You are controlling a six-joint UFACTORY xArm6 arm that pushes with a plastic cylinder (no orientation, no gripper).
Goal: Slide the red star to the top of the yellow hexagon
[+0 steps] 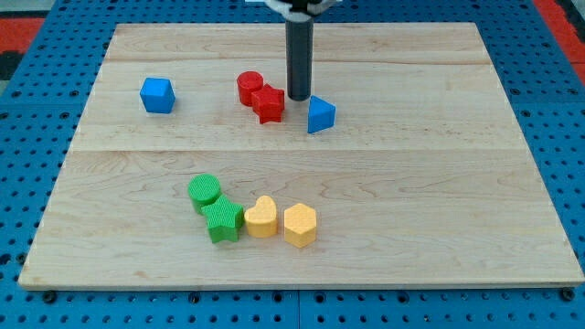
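Camera view, my only feed, looks down on the wooden bench (439, 183), and I take the red star (269, 104) as my landmark. It lies in the upper middle of the boards. My rod has no claw, so nothing is clenched or grasped; it ends in a bare tip. My tip (300, 97) stands just beside the star on the view's right and a shade toward the view's top, with only a sliver of wood between them as far as I can judge. A red cylinder (249, 88) sits against the star on its upper left; they look to be touching. A blue block (320, 114), wedge-like in shape, lies to the star's right, just past my tip and slightly lower. A blue cube (157, 95) rests well apart from the star toward the view's left, at about the same height. The yellow hexagon (300, 225) lies well apart from the star, toward the view's bottom and a little right. Next to it on the left is a yellow heart-shaped block (261, 217), then a green star-like block (223, 220) lower left of the red star, with a green cylinder (205, 192) touching that one's upper left corner.
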